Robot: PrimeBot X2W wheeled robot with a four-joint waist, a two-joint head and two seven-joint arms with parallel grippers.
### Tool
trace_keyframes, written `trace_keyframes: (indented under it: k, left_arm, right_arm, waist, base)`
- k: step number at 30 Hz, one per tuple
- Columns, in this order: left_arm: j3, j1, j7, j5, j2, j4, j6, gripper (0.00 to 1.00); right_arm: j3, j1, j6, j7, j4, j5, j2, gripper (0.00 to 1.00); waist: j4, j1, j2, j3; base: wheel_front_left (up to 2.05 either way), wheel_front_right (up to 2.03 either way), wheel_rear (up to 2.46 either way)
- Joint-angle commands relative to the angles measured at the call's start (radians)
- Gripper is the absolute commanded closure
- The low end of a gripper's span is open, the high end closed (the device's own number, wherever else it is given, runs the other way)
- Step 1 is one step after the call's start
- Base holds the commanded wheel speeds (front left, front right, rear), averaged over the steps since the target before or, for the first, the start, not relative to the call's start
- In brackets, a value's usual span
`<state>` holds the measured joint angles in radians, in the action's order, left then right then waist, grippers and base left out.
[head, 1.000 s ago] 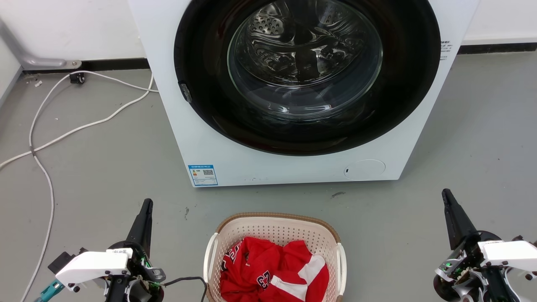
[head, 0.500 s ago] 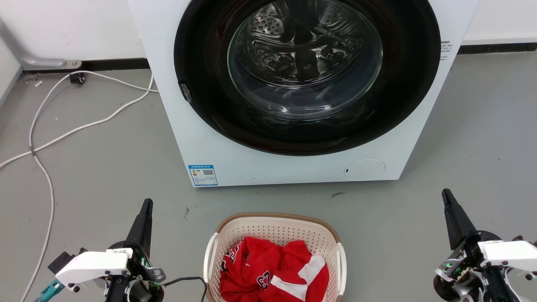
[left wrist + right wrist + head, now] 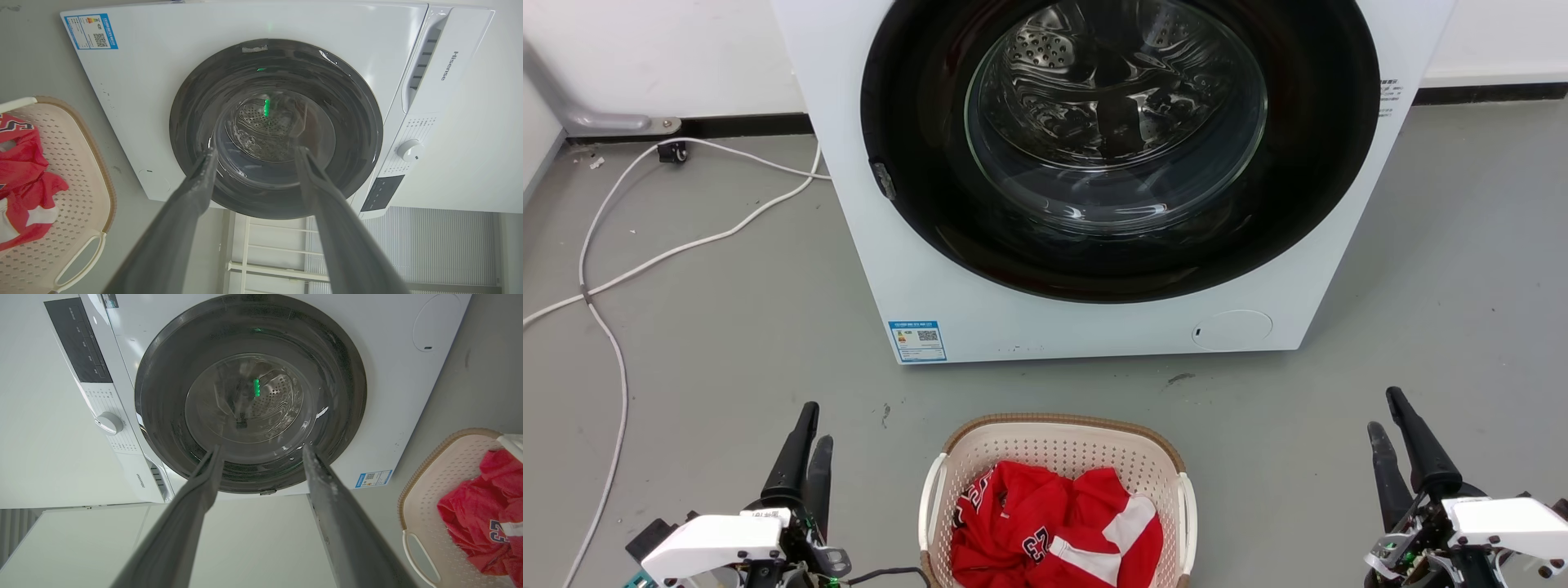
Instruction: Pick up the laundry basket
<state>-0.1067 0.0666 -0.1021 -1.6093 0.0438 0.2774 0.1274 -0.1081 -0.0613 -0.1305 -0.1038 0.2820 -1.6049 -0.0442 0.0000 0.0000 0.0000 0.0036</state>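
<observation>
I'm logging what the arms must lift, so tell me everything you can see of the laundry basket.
The laundry basket is a rounded-rectangular cream tub, plastic by its look, with perforated walls, a brown woven-look rim and a white handle on each side. It stands upright on the grey floor, in front of the washing machine and apart from it, holding a crumpled red garment.

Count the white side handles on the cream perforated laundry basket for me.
2: one white handle on the left side of the cream perforated plastic laundry basket, one on its right side; both free.
</observation>
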Motion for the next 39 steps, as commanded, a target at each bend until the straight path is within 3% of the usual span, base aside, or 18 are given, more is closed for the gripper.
trace_keyframes:
  k: [1,8,17,39]
  left_arm:
    - [-0.001,0.018,0.012,0.023,0.003,-0.028,0.001,0.00]
    - [-0.007,0.020,0.047,0.137,0.004,-0.059,-0.003,0.00]
    - [0.024,0.016,0.087,0.334,0.004,-0.119,-0.040,0.00]
    - [0.087,-0.011,0.168,0.707,0.006,-0.197,-0.083,0.00]
  right_arm:
    - [0.003,-0.021,0.000,0.013,-0.023,0.020,-0.002,0.00]
    - [0.006,-0.017,0.000,0.048,-0.062,0.165,-0.002,0.00]
    - [0.025,-0.008,0.000,0.089,-0.122,0.406,-0.003,0.00]
    - [0.077,0.025,0.000,0.169,-0.199,0.839,-0.004,0.00]
  waist:
    - [0.000,0.0000,0.0000,0.000]
    - [0.000,0.0000,0.0000,0.003]
    - [0.000,0.0000,0.0000,0.008]
    - [-0.001,0.0000,0.0000,0.014]
  base:
    - [0.00,0.00,0.00]
    - [0.00,0.00,0.00]
    - [0.00,0.00,0.00]
    - [0.00,0.00,0.00]
